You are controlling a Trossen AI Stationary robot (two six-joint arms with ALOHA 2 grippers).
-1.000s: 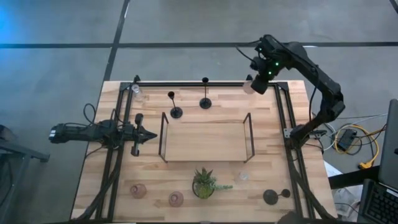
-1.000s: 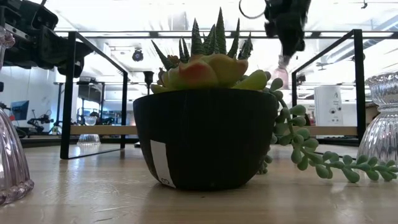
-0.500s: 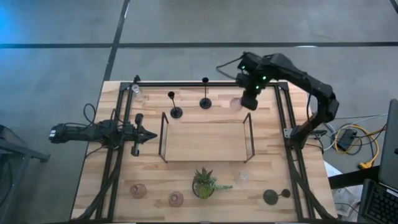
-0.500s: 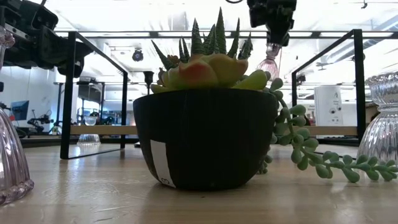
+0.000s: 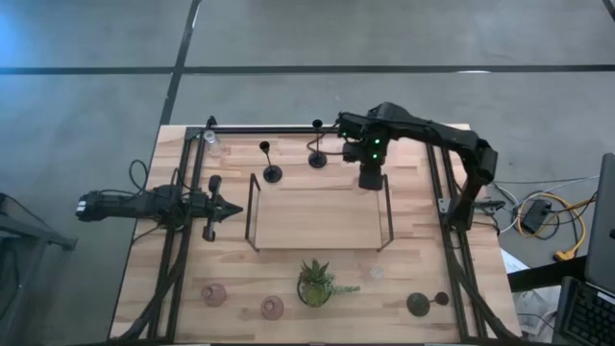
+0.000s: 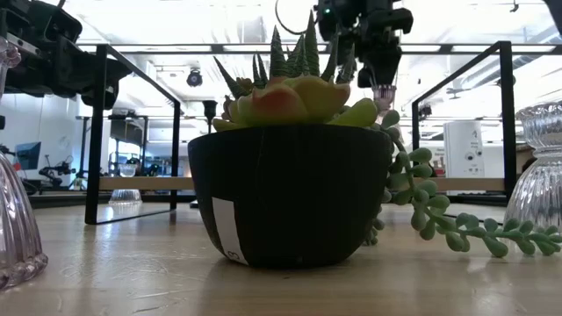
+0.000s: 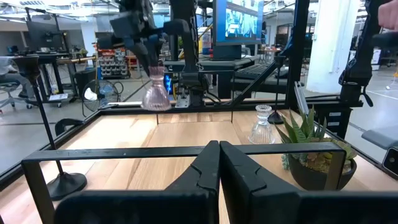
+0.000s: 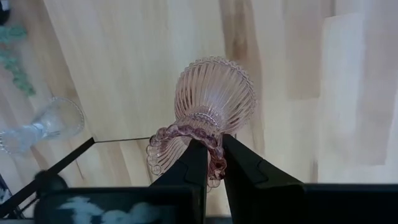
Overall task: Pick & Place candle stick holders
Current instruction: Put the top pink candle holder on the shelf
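So, a light wooden table (image 5: 423, 279) with black metal rails is seen from above, and a black wire-framed wooden tray (image 5: 319, 218) is parked at its middle.

The right arm is stretched in from 3 o'clock, and the right gripper (image 5: 370, 176) is hung over the tray's 1 o'clock corner. In its wrist view the two dark fingers (image 8: 194, 163) are pinched narrow on the frilled rim of a ribbed pink glass candle holder (image 8: 211, 99), which is carried up in the air above the tray's wooden floor. The same holder (image 7: 155, 94) is caught from the left wrist view, dangling under that gripper.

The left arm is laid along the 9 o'clock edge, and the left gripper (image 5: 229, 209) is pointed at the tray with its fingers (image 7: 205, 171) pressed together on nothing.

A small green succulent in a black pot (image 5: 316, 284) is placed at 6 o'clock of the tray.

Two black thin-stemmed candlestick holders with round bases are stood at 11 to 12 o'clock of the tray, one (image 5: 272, 173) nearer the tray's corner, the other (image 5: 317, 160) just beside it. A third black holder (image 5: 419, 304) is standing upright at 5 o'clock.

Two more squat pink glass holders (image 5: 213, 293) (image 5: 273, 308) are set at 7 o'clock. A clear glass one (image 5: 376, 273) is found just past the plant, and another clear one (image 5: 209, 140) is sat at the far 10 o'clock corner.
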